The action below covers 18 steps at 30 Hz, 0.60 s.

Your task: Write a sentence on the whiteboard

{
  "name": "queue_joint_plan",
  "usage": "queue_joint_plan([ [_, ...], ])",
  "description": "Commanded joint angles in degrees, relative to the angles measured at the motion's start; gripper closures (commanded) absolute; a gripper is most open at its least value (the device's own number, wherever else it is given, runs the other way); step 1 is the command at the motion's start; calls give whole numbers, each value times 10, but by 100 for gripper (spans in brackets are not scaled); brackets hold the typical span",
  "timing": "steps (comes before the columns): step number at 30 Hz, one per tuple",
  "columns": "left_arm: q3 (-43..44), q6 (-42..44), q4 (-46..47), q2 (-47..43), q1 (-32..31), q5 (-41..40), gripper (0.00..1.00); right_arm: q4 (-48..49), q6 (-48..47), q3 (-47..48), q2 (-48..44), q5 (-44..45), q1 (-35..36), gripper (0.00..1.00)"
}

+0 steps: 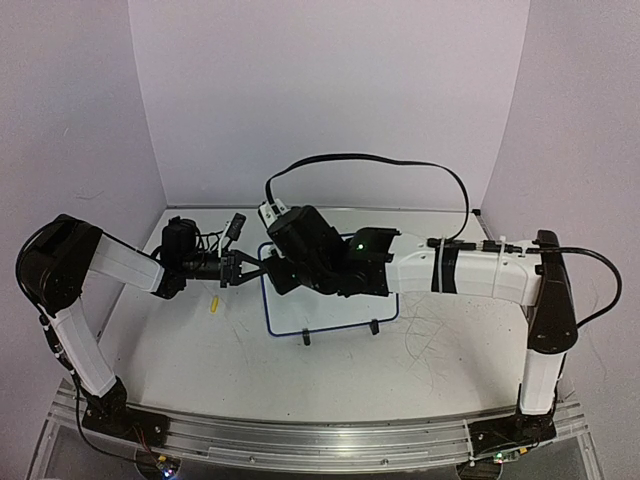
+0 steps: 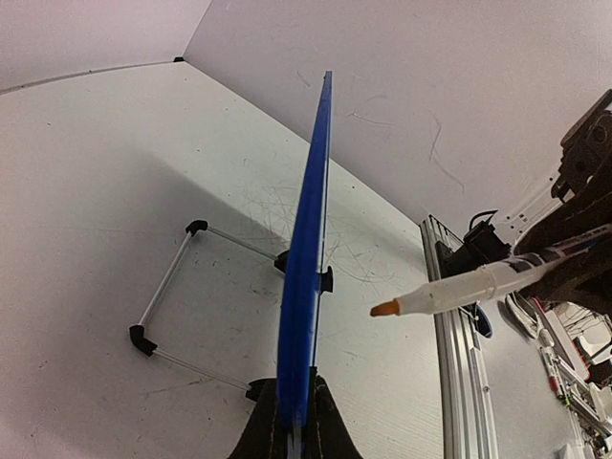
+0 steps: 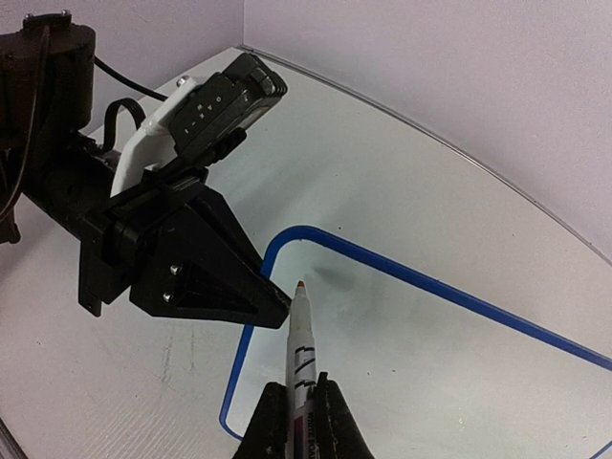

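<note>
Whiteboard [image 2: 306, 268] | edge pinched in left hand [image 2: 295, 421] | right hand [image 3: 298, 409] grips marker [image 3: 304, 344] (tip near board's corner)

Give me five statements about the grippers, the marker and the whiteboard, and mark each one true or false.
1. The left gripper is clamped on the blue edge of the whiteboard. True.
2. The right gripper also grips the board. False: it is shut on a marker.
3. The marker is capped. False: its orange tip is bare.
4. The tip is near the board corner next to the left gripper. True.
5. A black sentence fills the board. False: no writing shows on it in the right wrist view.
</note>
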Motion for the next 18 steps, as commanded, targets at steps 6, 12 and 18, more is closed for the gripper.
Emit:
queue_joint_plan([
  [6,-11,25,-16,4,6,-34,100,3,0,30,16,13,-2,100],
  [12,-11,26,-16,3,6,-35,100,3,1,35,20,16,-4,100],
  [18,-11,26,-16,2,6,-34,100,3,6,34,23,19,-6,100],
])
